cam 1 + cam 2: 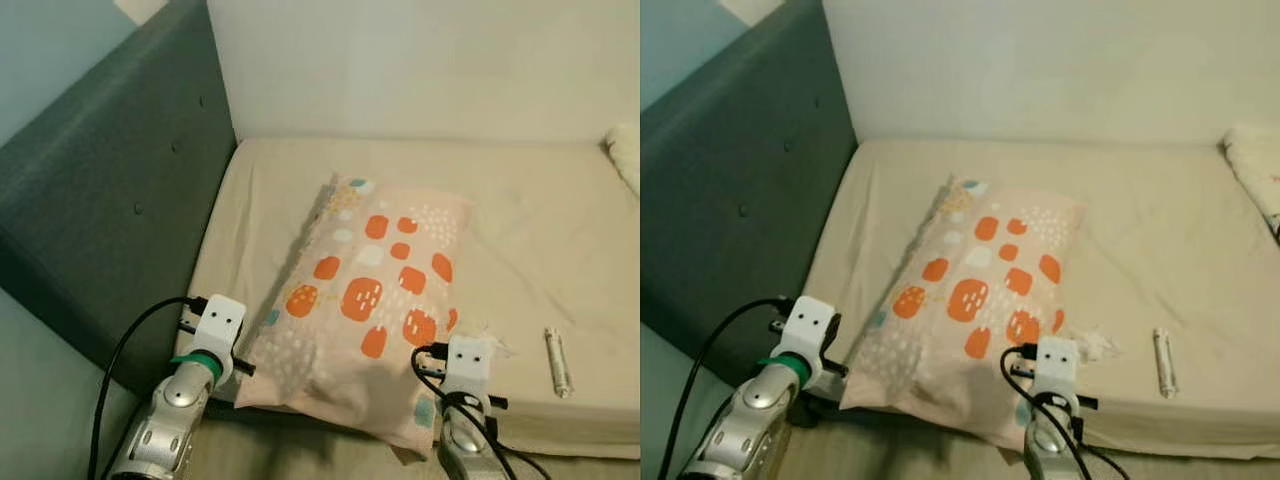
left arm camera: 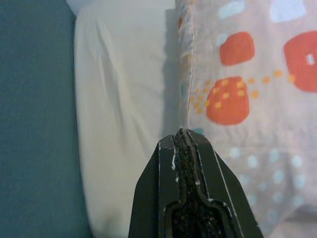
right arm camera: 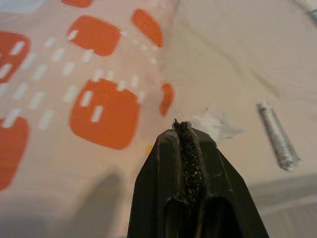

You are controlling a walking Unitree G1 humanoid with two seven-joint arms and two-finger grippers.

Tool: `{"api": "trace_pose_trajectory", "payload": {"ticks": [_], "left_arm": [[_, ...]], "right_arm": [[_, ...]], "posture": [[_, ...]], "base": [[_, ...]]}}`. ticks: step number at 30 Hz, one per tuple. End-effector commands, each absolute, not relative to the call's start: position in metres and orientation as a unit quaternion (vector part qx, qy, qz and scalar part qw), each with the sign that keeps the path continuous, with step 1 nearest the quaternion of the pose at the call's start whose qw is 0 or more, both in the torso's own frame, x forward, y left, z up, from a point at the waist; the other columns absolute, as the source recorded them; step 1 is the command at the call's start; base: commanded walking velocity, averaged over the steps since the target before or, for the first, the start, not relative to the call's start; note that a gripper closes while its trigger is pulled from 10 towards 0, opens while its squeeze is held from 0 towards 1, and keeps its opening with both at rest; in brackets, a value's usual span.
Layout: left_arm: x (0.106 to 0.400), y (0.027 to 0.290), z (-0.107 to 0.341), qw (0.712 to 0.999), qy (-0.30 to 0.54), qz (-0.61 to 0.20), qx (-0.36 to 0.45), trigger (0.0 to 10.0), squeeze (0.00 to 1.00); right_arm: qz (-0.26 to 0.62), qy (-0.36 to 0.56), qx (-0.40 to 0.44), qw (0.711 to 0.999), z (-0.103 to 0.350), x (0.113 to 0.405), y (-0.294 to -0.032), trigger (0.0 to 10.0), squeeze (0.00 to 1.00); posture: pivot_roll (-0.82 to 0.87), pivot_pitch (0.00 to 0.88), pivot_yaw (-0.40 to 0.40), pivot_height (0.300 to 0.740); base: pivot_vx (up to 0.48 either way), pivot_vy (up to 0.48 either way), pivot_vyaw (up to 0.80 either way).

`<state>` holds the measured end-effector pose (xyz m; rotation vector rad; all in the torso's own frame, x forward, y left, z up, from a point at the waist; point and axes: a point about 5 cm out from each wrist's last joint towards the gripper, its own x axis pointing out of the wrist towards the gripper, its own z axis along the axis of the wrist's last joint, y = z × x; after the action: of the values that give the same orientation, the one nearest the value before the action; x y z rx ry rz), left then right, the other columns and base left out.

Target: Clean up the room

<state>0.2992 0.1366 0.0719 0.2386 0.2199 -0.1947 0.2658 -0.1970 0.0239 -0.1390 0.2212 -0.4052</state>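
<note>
A pink pillow with orange patches lies slantwise on the beige bed sheet, its near end at the front edge. My left gripper is shut, its tip at the pillow's left seam, and I see no cloth between the fingers. The left wrist sits at the pillow's near left corner. My right gripper is also shut and hovers over the near right corner, below the right wrist. Just beyond it lie a crumpled white tissue and a small silver tube.
A padded teal headboard runs along the bed's left side and a pale wall along the back. A white fluffy blanket pokes in at the far right. Bare sheet stretches behind and to the right of the pillow.
</note>
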Motion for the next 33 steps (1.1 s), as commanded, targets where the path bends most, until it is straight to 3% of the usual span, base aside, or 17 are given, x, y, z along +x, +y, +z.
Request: {"api": "trace_pose_trajectory", "payload": {"ticks": [1, 6, 10, 12, 18, 20, 22, 26, 33], "left_arm": [[0.297, 0.132, 0.061, 0.980, 0.122, -0.101, 0.123, 10.0, 0.00], [0.296, 0.119, 0.055, 0.977, 0.118, -0.115, 0.131, 10.0, 0.00], [0.300, 0.112, 0.058, 0.977, 0.100, -0.127, 0.139, 10.0, 0.00], [0.305, 0.113, 0.062, 0.978, 0.090, -0.123, 0.141, 10.0, 0.00], [0.313, 0.114, 0.069, 0.981, 0.081, -0.113, 0.137, 10.0, 0.00], [0.314, 0.113, 0.070, 0.981, 0.080, -0.110, 0.135, 10.0, 0.00], [0.302, 0.118, 0.058, 0.980, 0.095, -0.101, 0.145, 10.0, 0.00], [0.298, 0.132, 0.064, 0.985, 0.082, -0.058, 0.138, 10.0, 0.00], [0.290, 0.151, 0.069, 0.989, 0.073, -0.009, 0.127, 10.0, 0.00]], "right_arm": [[-0.226, 0.112, -0.078, 0.964, 0.024, 0.257, -0.206, 10.0, 0.00], [-0.236, 0.103, -0.094, 0.962, 0.032, 0.251, -0.214, 10.0, 0.00], [-0.247, 0.089, -0.104, 0.959, 0.048, 0.242, -0.222, 10.0, 0.00], [-0.249, 0.084, -0.108, 0.959, 0.055, 0.240, -0.225, 10.0, 0.00], [-0.246, 0.081, -0.103, 0.960, 0.058, 0.243, -0.227, 10.0, 0.00], [-0.244, 0.081, -0.101, 0.961, 0.058, 0.244, -0.228, 10.0, 0.00], [-0.170, 0.128, -0.085, 0.973, 0.025, 0.256, -0.208, 10.0, 0.00], [-0.086, 0.137, -0.046, 0.986, 0.028, 0.273, -0.181, 10.0, 0.00], [-0.053, 0.150, -0.005, 0.987, 0.033, 0.286, -0.162, 10.0, 0.00]], "posture": [[-0.11, 0.033, 0.158, 0.740], [-0.18, 0.027, 0.136, 0.740], [-0.25, 0.022, 0.042, 0.740], [-0.25, 0.025, 0.031, 0.740], [-0.20, 0.025, 0.027, 0.740], [-0.16, 0.027, 0.069, 0.740], [-0.10, 0.035, 0.081, 0.740], [-0.06, 0.038, 0.060, 0.740], [0.00, 0.043, 0.029, 0.740]], "base": [[0.000, 0.000, 0.00], [0.000, 0.000, 0.00], [0.000, 0.000, 0.00], [0.000, 0.000, 0.00], [0.000, 0.000, 0.00], [0.000, 0.000, 0.00], [0.000, 0.000, 0.00], [0.000, 0.000, 0.00], [0.000, 0.000, 0.00]]}}
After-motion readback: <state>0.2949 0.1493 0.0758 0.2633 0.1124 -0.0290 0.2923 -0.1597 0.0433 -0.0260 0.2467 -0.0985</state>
